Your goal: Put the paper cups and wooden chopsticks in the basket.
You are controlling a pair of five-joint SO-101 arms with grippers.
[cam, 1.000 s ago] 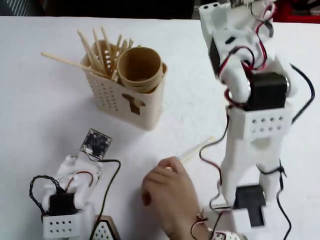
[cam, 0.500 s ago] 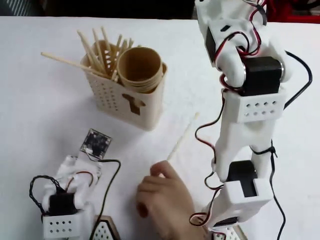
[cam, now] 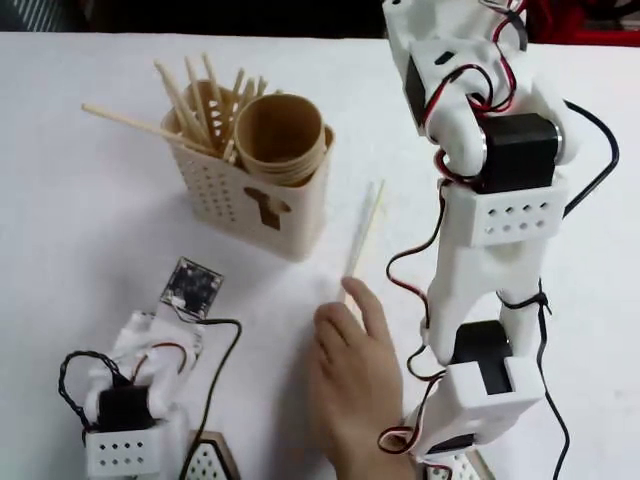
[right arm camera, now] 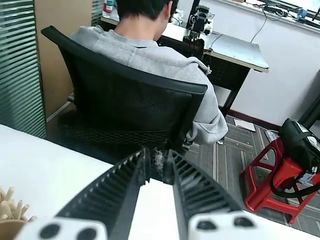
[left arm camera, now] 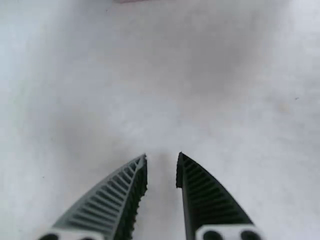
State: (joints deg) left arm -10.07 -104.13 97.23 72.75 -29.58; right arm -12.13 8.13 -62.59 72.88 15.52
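Note:
A white perforated basket (cam: 232,196) stands on the table in the high view. It holds stacked paper cups (cam: 280,135) and several wooden chopsticks (cam: 195,100). One loose chopstick (cam: 362,232) lies to the right of the basket, and a person's hand (cam: 355,375) touches its near end. My right arm (cam: 495,200) rises beside that chopstick. My right gripper (right arm camera: 156,156) points out at the room with a narrow gap and nothing in it. My left arm (cam: 125,405) sits folded at the near left. My left gripper (left arm camera: 161,159) hangs slightly open over bare table.
A small circuit board (cam: 190,285) lies by the left arm. Cables trail along the right arm (cam: 430,260). White table (cam: 90,220) spreads to the left of the basket. Behind the table, a person sits in a black office chair (right arm camera: 135,105).
The hand has slid the loose chopstick away from the near edge and turned it more lengthwise beside the basket. My right arm has shifted a little to the left.

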